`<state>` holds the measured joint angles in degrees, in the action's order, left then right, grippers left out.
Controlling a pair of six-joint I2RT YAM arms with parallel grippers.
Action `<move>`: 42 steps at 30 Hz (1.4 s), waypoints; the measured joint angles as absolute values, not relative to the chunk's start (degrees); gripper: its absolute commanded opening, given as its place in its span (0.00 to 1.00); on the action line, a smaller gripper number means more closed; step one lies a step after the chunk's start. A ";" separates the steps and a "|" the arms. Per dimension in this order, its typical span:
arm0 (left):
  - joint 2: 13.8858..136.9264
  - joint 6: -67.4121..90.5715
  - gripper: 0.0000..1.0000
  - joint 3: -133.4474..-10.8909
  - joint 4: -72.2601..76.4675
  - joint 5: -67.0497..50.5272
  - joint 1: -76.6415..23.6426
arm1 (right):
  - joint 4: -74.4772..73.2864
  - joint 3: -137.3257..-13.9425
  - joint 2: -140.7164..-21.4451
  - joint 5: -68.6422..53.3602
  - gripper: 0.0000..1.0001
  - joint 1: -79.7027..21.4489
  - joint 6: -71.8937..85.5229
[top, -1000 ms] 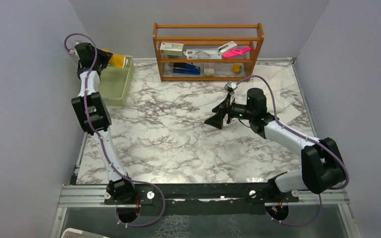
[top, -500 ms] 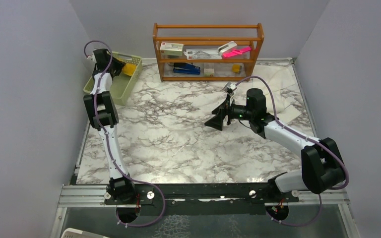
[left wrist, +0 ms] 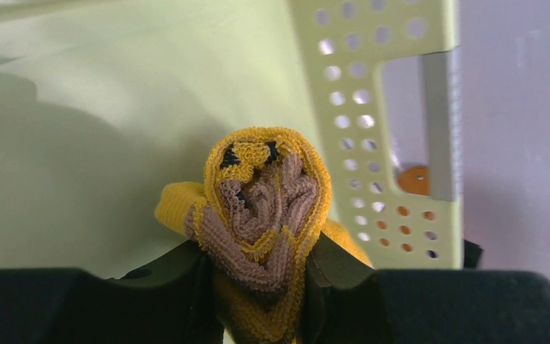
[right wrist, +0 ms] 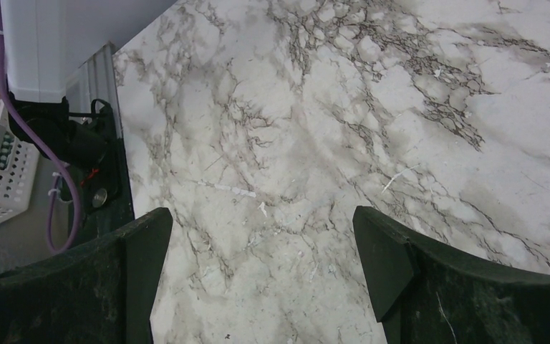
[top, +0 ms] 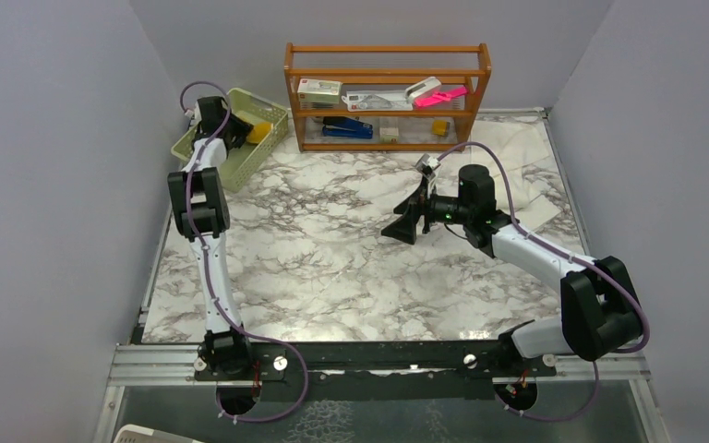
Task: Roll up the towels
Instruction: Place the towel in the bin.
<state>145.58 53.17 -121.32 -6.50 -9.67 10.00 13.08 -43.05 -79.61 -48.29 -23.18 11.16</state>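
My left gripper [top: 240,132] is shut on the rolled mustard-yellow towel [top: 258,133] with brown patches, inside the green basket [top: 240,161] at the far left. In the left wrist view the roll's end [left wrist: 265,208] sits squeezed between my fingers [left wrist: 165,294], over the basket floor [left wrist: 114,107]. The cream-white towel [top: 526,161] lies spread flat at the far right of the table. My right gripper [top: 402,224] is open and empty above the table's middle, left of that towel; its fingers [right wrist: 143,272] stand wide apart over bare marble.
A wooden shelf [top: 388,97] with small items stands at the back centre. Grey walls close in left, right and back. The basket's perforated end wall [left wrist: 372,122] is close to my left gripper. A white basket [right wrist: 0,179] lies beyond the table's near edge.
The green basket and my left gripper with the yellow towel have swung rightward and turned; the towel now sits lower inside the basket. The right arm has not moved.
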 measured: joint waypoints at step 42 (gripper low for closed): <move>139.63 35.00 0.99 -118.43 -12.10 -2.46 11.07 | 11.16 -43.77 -81.06 -52.62 1.00 -23.27 10.24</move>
<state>139.63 35.00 -118.43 -12.10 -2.46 11.07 11.16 -43.77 -81.06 -52.62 -23.27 10.24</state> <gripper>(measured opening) 0.989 0.996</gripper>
